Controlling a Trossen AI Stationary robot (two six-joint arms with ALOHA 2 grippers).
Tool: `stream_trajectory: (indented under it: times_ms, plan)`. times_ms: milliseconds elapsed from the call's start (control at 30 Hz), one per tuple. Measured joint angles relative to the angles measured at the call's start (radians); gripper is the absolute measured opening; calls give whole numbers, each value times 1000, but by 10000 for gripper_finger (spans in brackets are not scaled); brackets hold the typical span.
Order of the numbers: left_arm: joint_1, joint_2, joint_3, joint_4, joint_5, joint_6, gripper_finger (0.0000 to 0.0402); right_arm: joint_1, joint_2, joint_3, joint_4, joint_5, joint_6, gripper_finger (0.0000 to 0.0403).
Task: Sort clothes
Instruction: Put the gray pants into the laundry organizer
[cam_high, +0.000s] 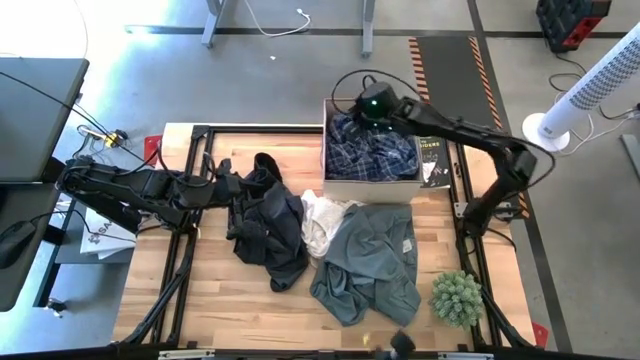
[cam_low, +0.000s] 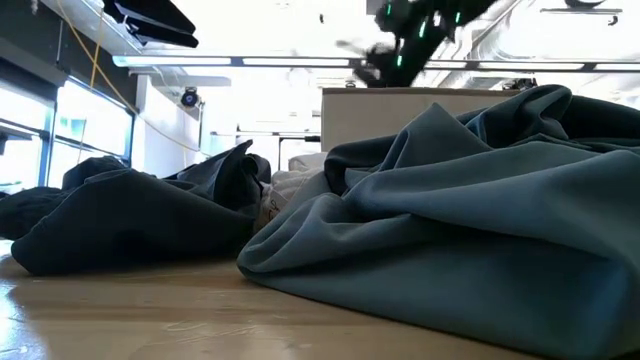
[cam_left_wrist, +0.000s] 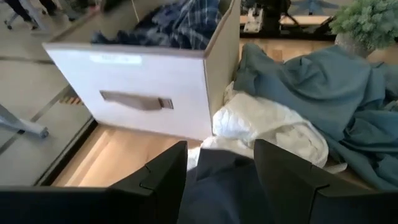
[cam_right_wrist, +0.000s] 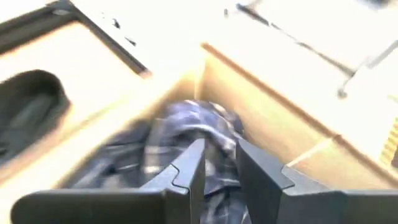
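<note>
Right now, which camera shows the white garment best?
The left wrist view: the white garment lies bunched and unobstructed beside the box. The high view shows it small between darker clothes, the low view only a sliver, the right wrist view nothing.

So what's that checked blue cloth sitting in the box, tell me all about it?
It is the plaid shirt, soft blue-and-white checked fabric, crumpled in a loose heap that fills the box at the table's far edge. It rests on the box's floor and against its walls, with folds rising near the rim. The right gripper has closed on it, fingers slightly apart, most likely pinching a fold.
</note>
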Motion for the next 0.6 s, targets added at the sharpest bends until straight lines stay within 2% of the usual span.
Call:
stream_trajectory:
  times_ms: [133,267,433,600]
  plan:
    - [0,0,0,-19,0,-20,182,191,-133,-19,21,-2,-71,87]
    - [0,0,0,-19,2,-21,182,425,-188,-107,2,-8,-73,87]
    - [0,0,0,-19,3,-21,182,657,-189,-250,21,-53,170,87]
    - [0,0,0,-14,2,-5,182,777,-151,-358,21,-23,413,104]
